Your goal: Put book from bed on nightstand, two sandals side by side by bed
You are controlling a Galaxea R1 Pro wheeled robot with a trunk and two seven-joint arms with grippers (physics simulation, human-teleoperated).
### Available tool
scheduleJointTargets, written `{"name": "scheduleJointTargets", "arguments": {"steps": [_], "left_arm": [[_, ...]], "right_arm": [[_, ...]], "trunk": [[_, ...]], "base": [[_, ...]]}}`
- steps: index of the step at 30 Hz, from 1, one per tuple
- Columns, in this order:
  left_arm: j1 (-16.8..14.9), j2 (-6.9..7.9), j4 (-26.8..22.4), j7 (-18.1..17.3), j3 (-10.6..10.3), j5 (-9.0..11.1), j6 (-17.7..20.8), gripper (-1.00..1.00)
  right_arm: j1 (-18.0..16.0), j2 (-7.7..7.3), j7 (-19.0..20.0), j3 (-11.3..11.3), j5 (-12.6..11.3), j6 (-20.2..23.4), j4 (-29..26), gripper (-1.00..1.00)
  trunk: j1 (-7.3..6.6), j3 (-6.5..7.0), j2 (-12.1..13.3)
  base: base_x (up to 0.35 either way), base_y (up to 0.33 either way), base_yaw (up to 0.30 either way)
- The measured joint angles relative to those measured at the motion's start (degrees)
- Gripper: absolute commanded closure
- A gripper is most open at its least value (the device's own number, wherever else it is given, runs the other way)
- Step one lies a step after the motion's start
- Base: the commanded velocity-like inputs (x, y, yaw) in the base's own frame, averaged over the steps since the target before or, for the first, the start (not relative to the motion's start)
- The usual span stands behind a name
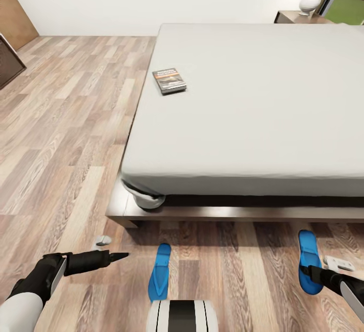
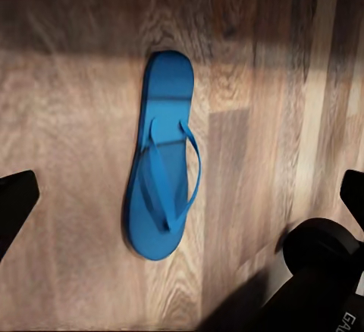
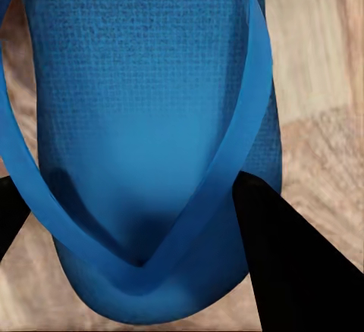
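Looking down from the head: the bed (image 1: 253, 104) fills the upper right, its off-white mattress smooth, its dark wooden frame low along the plank floor (image 1: 65, 135).
Book: the book (image 1: 169, 80) lies flat near the mattress's left edge, dark cover with an orange band, well apart from both arms.
Sandals: the left sandal (image 1: 160, 272) lies on the floor before the bed's foot and the right sandal is held up off the floor by the right gripper, well apart, both long axes running toward the bed.
Nearer arm: the right tool (image 1: 309, 272) sits right at the right sandal; the left tool (image 1: 119, 256) points sideways, just beside the left sandal, its fingers spread wide open.
Nightstand: a dark nightstand (image 1: 296, 17) with a white lamp (image 1: 310, 1) stands far off by the bed's head.
Left wrist: the left sandal (image 2: 163, 158) shows whole, flat bright-blue sole with a thin Y strap, lying apart from the dark fingertips (image 2: 15, 199) at the frame's edges, which are spread wide.
Right wrist: the right sandal (image 3: 144, 120), pebbled foam texture, lies between the spread black fingers (image 3: 292, 264), which straddle the strap's junction; a pinch is already made, I judge.
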Motion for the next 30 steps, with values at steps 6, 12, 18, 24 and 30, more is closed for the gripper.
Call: {"name": "scheduleJointTargets", "arguments": {"steps": [6, 12, 18, 24, 30], "left_arm": [[0.0, 0.0, 0.0, 0.0, 0.0, 0.0, 0.0, -1.0], [0.0, 0.06, 0.0, 0.0, 0.1, 0.1, 0.0, -1.0], [0.0, 0.05, 0.0, 0.0, 0.1, 0.1, 0.0, -1.0], [0.0, 0.01, 0.0, 0.0, 0.0, 0.0, 0.1, -1.0], [0.0, 0.01, 0.0, 0.0, 0.0, 0.0, 0.1, -1.0]], "right_arm": [[0.0, 0.0, 0.0, 0.0, 0.0, 0.0, 0.0, 1.0], [0.0, 0.0, 0.0, 0.0, 0.0, 0.0, 0.1, 1.0], [0.0, 0.0, -0.1, 0.0, 0.0, 0.0, 0.1, 1.0], [0.0, 0.0, -0.1, 0.3, 0.1, 2.3, 0.3, 1.0], [0.0, 0.01, -0.1, 0.3, -0.1, 12.5, 0.3, 1.0]], "trunk": [[0.0, 0.0, 0.0], [0.0, 0.0, 0.0], [0.0, 0.0, 0.0], [0.0, 0.0, 0.0], [0.0, 0.0, 0.0]], "base": [[0.0, 0.289, 0.0], [0.0, 0.289, 0.0], [0.0, 0.289, 0.0], [0.0, 0.289, 0.0], [0.0, 0.289, 0.0]]}}
